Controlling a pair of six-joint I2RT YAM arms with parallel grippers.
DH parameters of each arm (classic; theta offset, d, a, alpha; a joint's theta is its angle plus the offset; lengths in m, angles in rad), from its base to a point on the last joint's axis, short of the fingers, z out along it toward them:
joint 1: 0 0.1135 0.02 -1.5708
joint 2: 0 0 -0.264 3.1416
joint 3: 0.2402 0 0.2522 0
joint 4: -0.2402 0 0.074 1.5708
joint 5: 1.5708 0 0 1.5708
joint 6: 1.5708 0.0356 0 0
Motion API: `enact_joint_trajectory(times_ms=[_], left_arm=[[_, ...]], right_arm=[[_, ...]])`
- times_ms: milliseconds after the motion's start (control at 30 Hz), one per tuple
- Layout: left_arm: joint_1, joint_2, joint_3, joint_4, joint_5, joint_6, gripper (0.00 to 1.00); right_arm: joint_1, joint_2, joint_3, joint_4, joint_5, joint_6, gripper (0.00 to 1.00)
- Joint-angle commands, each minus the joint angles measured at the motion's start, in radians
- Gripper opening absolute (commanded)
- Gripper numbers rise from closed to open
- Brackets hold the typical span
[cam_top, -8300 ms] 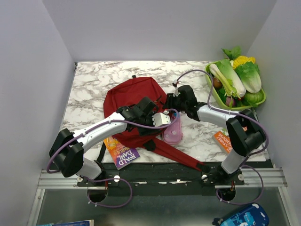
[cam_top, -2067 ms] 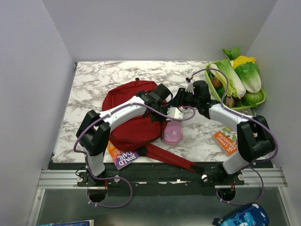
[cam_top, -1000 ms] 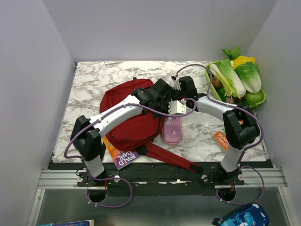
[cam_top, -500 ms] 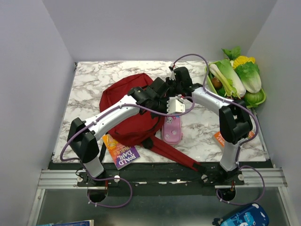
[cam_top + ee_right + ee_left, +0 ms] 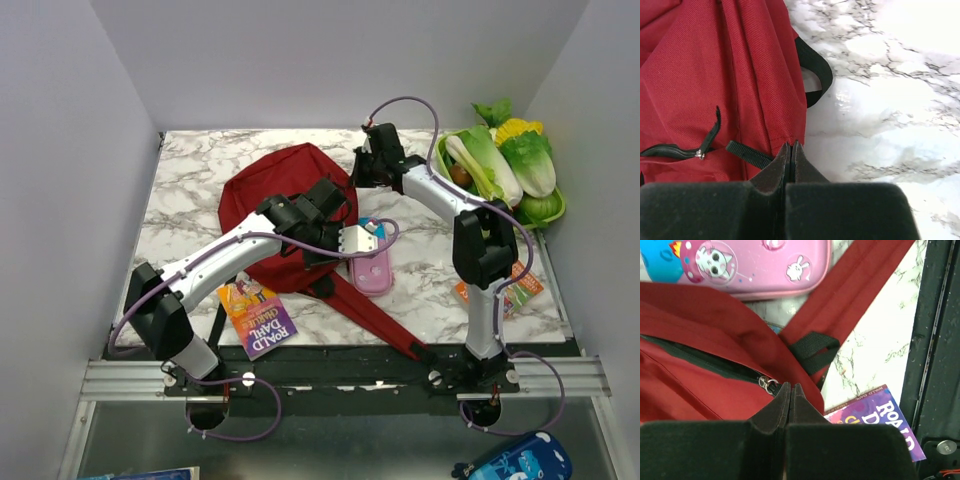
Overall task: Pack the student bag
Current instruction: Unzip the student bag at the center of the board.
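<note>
Where the frame runs below the table's near edge, one blue pouch point(image 5: 512, 460) lies at the right. On the marble table point(image 5: 190, 190) are two books. The near-left book point(image 5: 262, 320) reads "ROALD DAHL". The orange book point(image 5: 468, 294) at the right lies partly under the right arm, its print too small to read. One pink pencil case point(image 5: 371, 270) with cartoon animals lies beside a red shoulder strap point(image 5: 370, 320).

The student bag point(image 5: 280, 195) lies left of centre. The left gripper point(image 5: 790, 389) has its fingers pressed together just beside the zipper pull point(image 5: 769, 384). At the bag's far right edge, the right gripper point(image 5: 790, 146) is likewise closed tight at the hem. Whether either nips cloth cannot be told. One green basket point(image 5: 520, 226) of vegetables sits far right.
</note>
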Motion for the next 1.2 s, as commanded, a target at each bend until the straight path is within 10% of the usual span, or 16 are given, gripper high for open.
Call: enact_joint_trajectory(times_ms=[0,167,367,1167], left_arm=[[-0.003,-0.120,-0.083,-0.024,0.036,-0.066,0.00],[0.008,-0.167,-0.157,0.108,-0.026,-0.165,0.00],[0.025,-0.137,-0.129,0.171,-0.024,-0.173,0.00],[0.018,-0.124,-0.122,0.163,0.006,-0.101,0.00]], right_arm=[[-0.035,-0.007,0.061,-0.059,0.082,-0.011,0.08],[-0.018,-0.151,-0.087,-0.078,0.019,0.069,0.49],[0.078,-0.415,-0.365,-0.072,-0.092,0.138,0.67],[0.238,-0.456,-0.466,-0.162,-0.125,0.448,0.70]])
